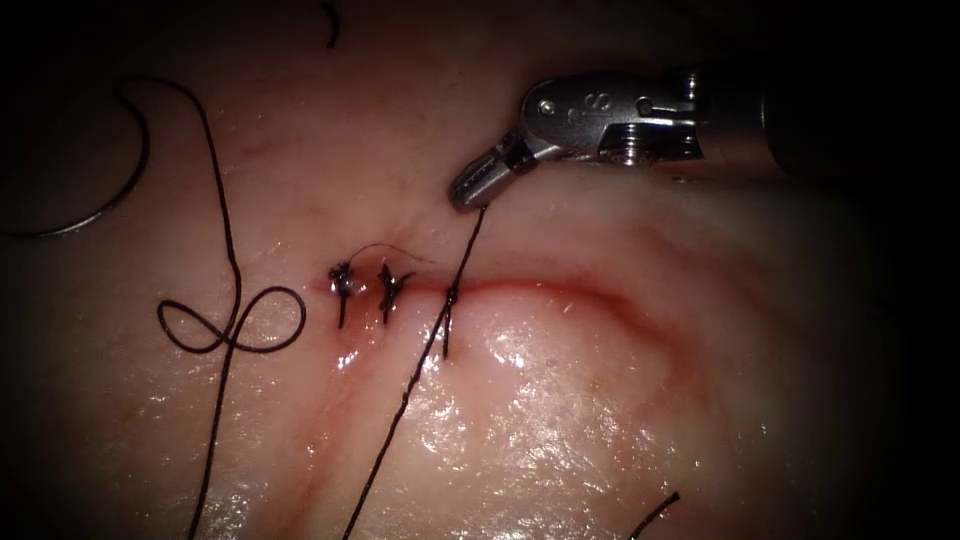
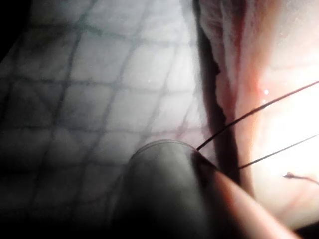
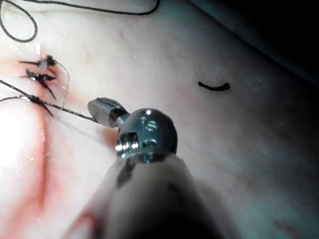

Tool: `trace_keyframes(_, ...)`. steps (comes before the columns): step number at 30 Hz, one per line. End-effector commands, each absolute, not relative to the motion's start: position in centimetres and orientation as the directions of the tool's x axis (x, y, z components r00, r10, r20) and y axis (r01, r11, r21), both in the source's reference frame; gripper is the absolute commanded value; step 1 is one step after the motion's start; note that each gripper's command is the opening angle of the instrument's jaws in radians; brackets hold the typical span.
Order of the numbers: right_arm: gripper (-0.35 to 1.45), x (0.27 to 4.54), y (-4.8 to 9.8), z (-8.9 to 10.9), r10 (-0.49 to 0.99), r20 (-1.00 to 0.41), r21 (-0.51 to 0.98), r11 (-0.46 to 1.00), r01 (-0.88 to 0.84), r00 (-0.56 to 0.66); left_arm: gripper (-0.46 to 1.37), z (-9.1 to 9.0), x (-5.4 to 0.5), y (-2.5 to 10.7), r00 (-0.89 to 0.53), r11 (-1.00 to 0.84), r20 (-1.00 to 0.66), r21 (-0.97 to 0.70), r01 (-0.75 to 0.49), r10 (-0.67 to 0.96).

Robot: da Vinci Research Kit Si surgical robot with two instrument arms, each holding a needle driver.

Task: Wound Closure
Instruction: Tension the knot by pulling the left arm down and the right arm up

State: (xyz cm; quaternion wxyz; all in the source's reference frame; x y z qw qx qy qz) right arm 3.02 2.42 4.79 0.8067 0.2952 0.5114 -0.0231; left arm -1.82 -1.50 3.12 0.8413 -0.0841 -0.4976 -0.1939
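The right tool's jaws [image 1: 470,192] are shut on the dark thread [image 1: 463,250] just above the cut [image 1: 560,292] in the tissue [image 1: 600,400]. The same jaws [image 3: 99,107] grip the thread [image 3: 65,110] in the right wrist view. From the jaws the thread runs straight down to a knot [image 1: 452,296] on the cut, then on toward the lower left. Two tied stitches [image 1: 342,280] [image 1: 390,283] sit left of that knot. The curved needle [image 1: 128,192] lies free on the tissue far left, held by no tool. The left tool's shaft [image 2: 164,189] shows with two thread strands [image 2: 259,109] beside it.
The thread forms a loose figure-eight loop [image 1: 230,322] on the tissue between the needle and the stitches. Cut ends of thread lie at the top [image 1: 331,25] and lower right [image 1: 655,515]. Red fluid stains the tissue along the cut.
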Motion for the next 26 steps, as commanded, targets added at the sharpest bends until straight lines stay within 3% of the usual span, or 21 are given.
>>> trace_keyframes(1,-0.35,3.0,2.43,4.79,0.262,-0.838,0.448,0.832,0.327,0.479,-0.35,3.12,-1.82,-1.5,0.429,0.907,0.87,0.048,0.418,-0.243)
trace_keyframes(26,-0.35,2.98,2.4,4.8,0.239,-0.85,0.423,0.842,0.336,0.47,-0.35,3.05,-1.85,-1.39,0.418,0.903,0.871,0.062,0.425,-0.257)
